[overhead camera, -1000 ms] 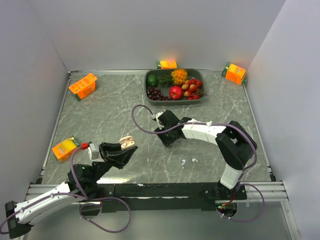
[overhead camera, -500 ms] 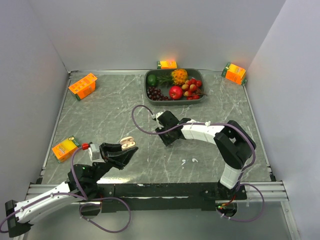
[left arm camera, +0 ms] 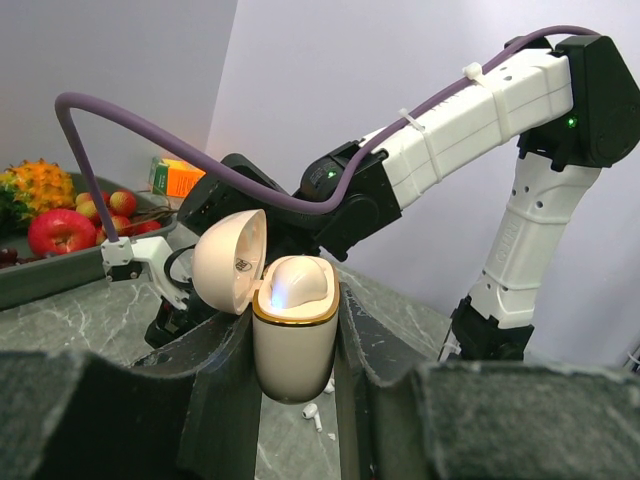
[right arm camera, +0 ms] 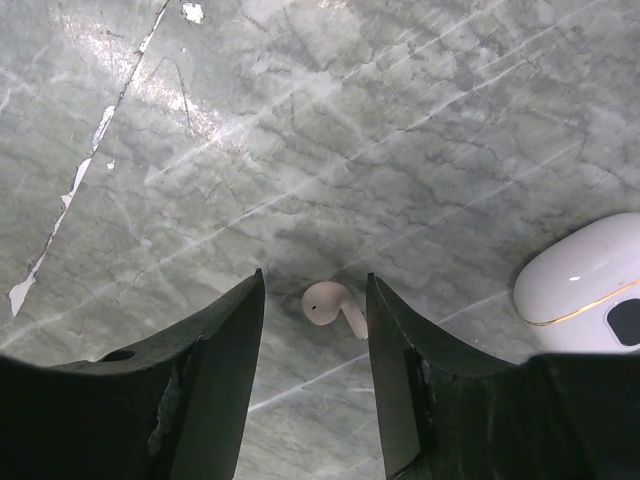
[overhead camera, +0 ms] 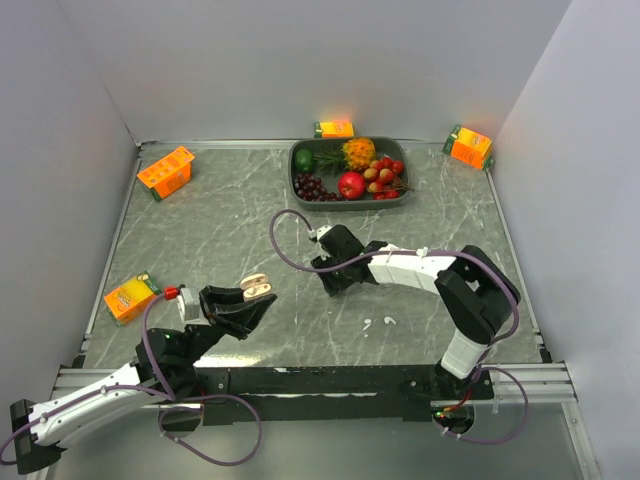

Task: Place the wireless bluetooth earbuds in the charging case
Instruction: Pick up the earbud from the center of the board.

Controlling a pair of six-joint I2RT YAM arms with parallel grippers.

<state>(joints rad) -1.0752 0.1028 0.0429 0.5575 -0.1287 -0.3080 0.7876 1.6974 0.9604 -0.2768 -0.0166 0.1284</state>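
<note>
at the near left of the tabletop [overhead camera: 200, 230], the case [left arm camera: 293, 340] is held upright and clear of the surface, clenched between the left jaws, with its lid [left arm camera: 230, 262] swung open. whether a bud is already seated inside cannot be told. only a pale rounded insert with a bluish glow is seen there.

near the middle, the right jaws are positioned over one earbud [right arm camera: 335, 303], which lies on the marble between the two fingers. these jaws are spread and released, and nothing is gripped by them. the bud's stem lies just beside one finger, while its head is apart from the other. two more small white bits [overhead camera: 378, 322], taken to be earbuds, are seen on the tabletop nearer the right arm's base, well apart from both sets of jaws.

the step in hand is judged to be the pick-up of an earbud, with the case held ready to receive it. little of the task appears to be done.

next, the right jaws would need to be closed gently, so that the glossy shell is not squeezed out sideways. the bud would then be lifted and carried left to the open case. it would have to be turned stem-down and lined up with its well before release, with the case held steady.
</note>
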